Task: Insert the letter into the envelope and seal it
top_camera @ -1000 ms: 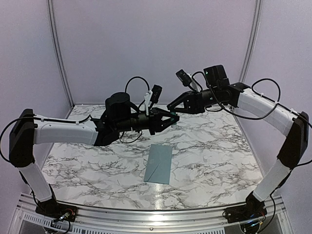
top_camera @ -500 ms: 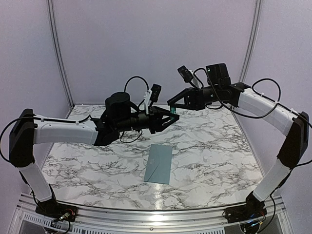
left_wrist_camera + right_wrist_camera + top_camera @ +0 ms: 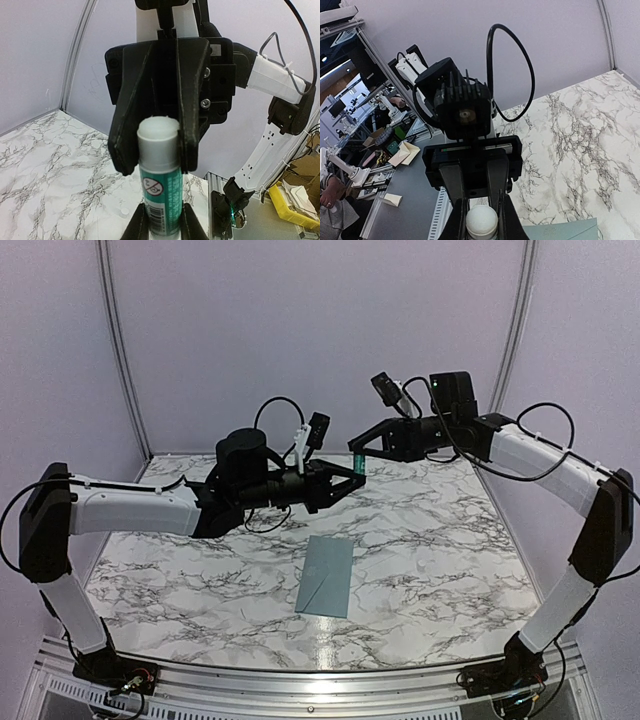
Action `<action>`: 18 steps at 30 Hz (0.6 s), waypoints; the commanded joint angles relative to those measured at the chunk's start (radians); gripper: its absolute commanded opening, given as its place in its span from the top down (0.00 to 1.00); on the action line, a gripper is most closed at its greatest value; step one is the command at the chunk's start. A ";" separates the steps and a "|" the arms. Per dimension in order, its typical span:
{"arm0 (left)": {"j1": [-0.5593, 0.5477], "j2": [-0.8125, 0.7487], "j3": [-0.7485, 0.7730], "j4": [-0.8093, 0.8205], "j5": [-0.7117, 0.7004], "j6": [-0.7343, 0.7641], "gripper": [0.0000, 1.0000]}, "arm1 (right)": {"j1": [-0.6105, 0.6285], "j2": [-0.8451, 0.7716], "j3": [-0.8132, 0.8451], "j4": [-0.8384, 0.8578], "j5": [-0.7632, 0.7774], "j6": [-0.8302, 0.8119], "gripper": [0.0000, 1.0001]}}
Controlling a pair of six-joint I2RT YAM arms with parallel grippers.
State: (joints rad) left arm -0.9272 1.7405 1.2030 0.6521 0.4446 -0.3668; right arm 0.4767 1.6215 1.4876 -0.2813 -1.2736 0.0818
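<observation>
right gripper (image 3: 356,449) has pulled up and back to the right, away from left gripper (image 3: 352,478); the two were nearly tip to tip a second ago, now still close together. glue stick (image 3: 161,186) sits clamped in the left fingers with its white cap on. its round white top sits between the right fingers.

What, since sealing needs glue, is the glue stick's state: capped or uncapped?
Capped: the glue stick gripped by the left end effector has its white cap on.
</observation>
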 commanded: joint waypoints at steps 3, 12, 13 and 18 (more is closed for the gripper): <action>-0.004 0.020 0.017 0.021 0.033 0.003 0.90 | -0.014 -0.014 0.011 -0.017 0.014 -0.025 0.78; 0.014 -0.013 -0.055 0.019 -0.013 -0.003 0.94 | -0.183 -0.066 0.119 -0.391 0.222 -0.428 0.52; 0.017 -0.020 -0.067 0.016 -0.021 -0.003 0.94 | -0.189 -0.071 0.127 -0.463 0.290 -0.507 0.51; 0.025 -0.055 -0.120 -0.029 -0.056 0.012 0.94 | -0.191 -0.103 0.044 -0.663 0.628 -0.748 0.52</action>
State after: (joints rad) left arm -0.9104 1.7435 1.1152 0.6483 0.4194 -0.3759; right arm 0.2756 1.5650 1.5700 -0.7048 -0.9527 -0.4000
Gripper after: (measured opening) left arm 0.180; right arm 0.489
